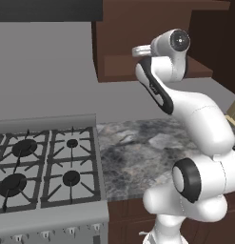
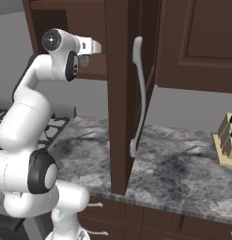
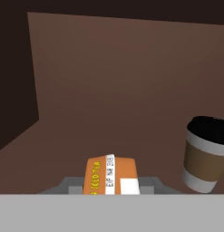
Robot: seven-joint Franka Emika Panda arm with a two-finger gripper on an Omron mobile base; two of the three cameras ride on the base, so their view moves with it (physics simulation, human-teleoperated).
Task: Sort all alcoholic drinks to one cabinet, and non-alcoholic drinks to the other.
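Observation:
My gripper [image 3: 111,185] is shut on the small orange iced tea carton, which shows low in the hand view with its label facing me. The carton sits inside the dark brown wall cabinet [image 3: 113,86], over its plain brown floor. A tan paper coffee cup [image 3: 203,156] with a dark lid stands upright to the carton's right, apart from it. From the base, the arm reaches up into that open cabinet [image 1: 138,38], with the hand [image 2: 91,47] at the level of the shelf. The bottles are out of view.
An open cabinet door [image 2: 118,93] with a long silver handle [image 2: 138,93] juts out just right of the arm. Below lie the marble counter [image 2: 174,164] and a gas stove [image 1: 43,167]. A knife block [image 2: 226,140] stands at the far right.

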